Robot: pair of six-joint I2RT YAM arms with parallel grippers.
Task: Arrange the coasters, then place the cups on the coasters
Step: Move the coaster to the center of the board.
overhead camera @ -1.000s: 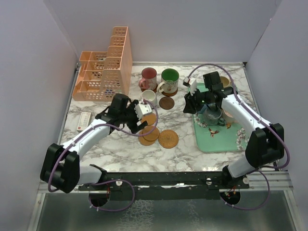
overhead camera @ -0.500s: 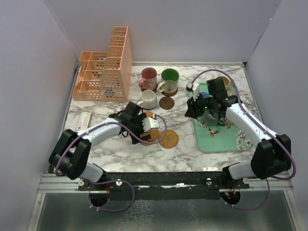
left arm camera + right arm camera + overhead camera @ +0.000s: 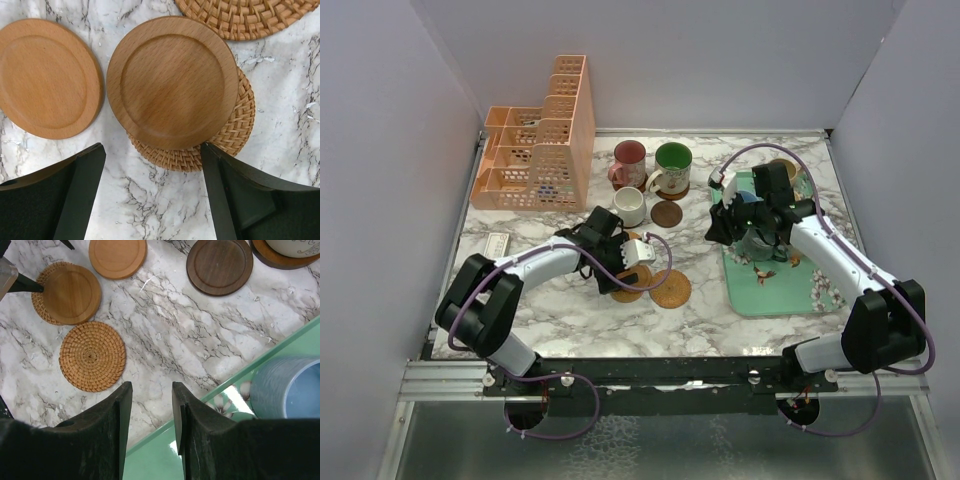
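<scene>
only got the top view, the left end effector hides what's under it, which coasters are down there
observer: A smooth wooden coaster lies stacked on a woven coaster, just ahead of the open left end effector.
operator: anything beside that stack
observer: A second wooden coaster lies flat on the marble, a thin gap away.
operator: and the right side
observer: The right end effector is empty; the blue cup stands on the tray.
</scene>
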